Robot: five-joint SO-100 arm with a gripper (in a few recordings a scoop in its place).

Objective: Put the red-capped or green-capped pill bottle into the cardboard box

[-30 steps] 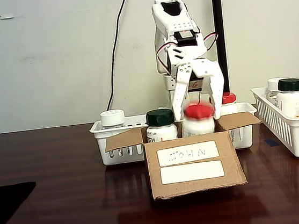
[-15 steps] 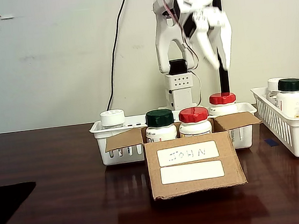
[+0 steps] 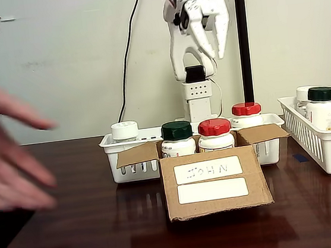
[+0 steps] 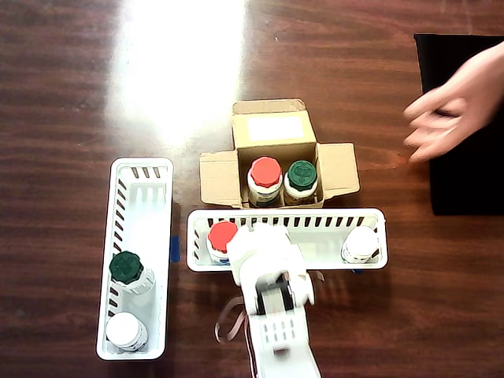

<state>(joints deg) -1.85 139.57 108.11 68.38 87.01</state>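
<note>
Pill bottle (image 3: 215, 134): standing upright inside the box, red cap (image 4: 265, 172) up, touching nothing but the green-capped bottle beside it; in the overhead view it is sitting in the left half of the box
Box (image 3: 211, 181): resting on the table with flaps spread open, front face showing a label handwritten "JOHN" (image 3: 207, 169) above a blank label (image 3: 212, 190); from above (image 4: 272, 128) it is lying just beside the middle basket
Green-capped bottle (image 3: 177, 138): standing in the box next to the pill bottle, on its left in the fixed view and on its right from above (image 4: 301, 178)
Gripper (image 3: 211, 45): hanging high above the box and baskets, fingers spread apart and pointing down, gripping nothing
Middle basket (image 4: 319, 221): white slotted basket lying behind the box; holding a second red-capped bottle (image 4: 222, 236) at one end and a white-capped bottle (image 4: 361, 243) at the other
Side basket (image 4: 143, 172): white slotted basket lying apart from the box, at right in the fixed view (image 3: 330, 148); holding a dark-green-capped bottle (image 4: 127, 268) and a white-capped one (image 4: 126, 331)
Arm (image 4: 272, 299): white, rising from its base behind the middle basket
Hand (image 3: 4, 154): a person's open hand, blurred, reaching in over the table at the left edge of the fixed view, over a black mat (image 4: 468, 165) from above
Table (image 3: 77, 242): dark glossy wood, reflecting light
</note>
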